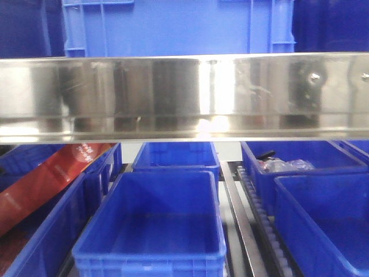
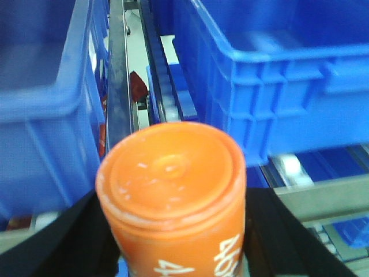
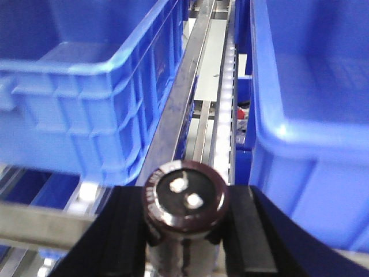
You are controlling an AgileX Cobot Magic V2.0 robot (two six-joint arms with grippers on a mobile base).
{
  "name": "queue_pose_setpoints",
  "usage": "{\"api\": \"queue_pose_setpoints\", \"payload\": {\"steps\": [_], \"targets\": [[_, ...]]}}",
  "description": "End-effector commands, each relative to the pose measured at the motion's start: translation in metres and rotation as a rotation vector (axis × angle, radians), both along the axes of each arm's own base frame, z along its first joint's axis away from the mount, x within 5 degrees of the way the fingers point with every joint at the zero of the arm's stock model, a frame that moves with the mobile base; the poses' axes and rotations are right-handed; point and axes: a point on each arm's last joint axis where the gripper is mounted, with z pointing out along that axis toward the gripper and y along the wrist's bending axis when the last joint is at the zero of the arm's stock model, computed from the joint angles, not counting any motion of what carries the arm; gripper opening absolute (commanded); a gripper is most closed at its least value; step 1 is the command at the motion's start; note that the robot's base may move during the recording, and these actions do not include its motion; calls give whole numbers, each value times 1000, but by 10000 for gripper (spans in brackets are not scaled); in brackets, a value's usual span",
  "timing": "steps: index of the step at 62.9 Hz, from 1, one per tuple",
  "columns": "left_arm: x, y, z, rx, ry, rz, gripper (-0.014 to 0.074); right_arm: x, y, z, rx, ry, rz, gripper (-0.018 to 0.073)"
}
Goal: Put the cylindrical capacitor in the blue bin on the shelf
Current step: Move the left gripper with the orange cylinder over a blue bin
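The cylindrical capacitor (image 3: 184, 199) stands upright at the lower centre of the right wrist view, its dark top and two terminals facing the camera. The right gripper (image 3: 184, 236) is clamped on it, with black fingers (image 3: 124, 231) pressed to either side. Behind it a roller track (image 3: 226, 109) runs up the frame between a blue bin (image 3: 86, 86) at left and another at right. The left gripper (image 2: 173, 254) is closed around an orange cylinder (image 2: 173, 184) with white printing. In the front view, the shelf (image 1: 184, 95) shows its shiny rail across the upper half, and a red package (image 1: 40, 184) lies at lower left.
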Motion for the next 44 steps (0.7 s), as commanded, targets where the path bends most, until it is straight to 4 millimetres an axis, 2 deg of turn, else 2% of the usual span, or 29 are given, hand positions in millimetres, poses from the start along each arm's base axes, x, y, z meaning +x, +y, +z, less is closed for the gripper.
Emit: {"api": "queue_pose_setpoints", "payload": {"steps": [1,44], "targets": [[-1,-1,4,-8,-31,-9,-111,-1,0,5,1,-37,-2,-162],[-1,-1,4,-8,-31,-9,-111,-1,0,5,1,-37,-2,-162]]}}
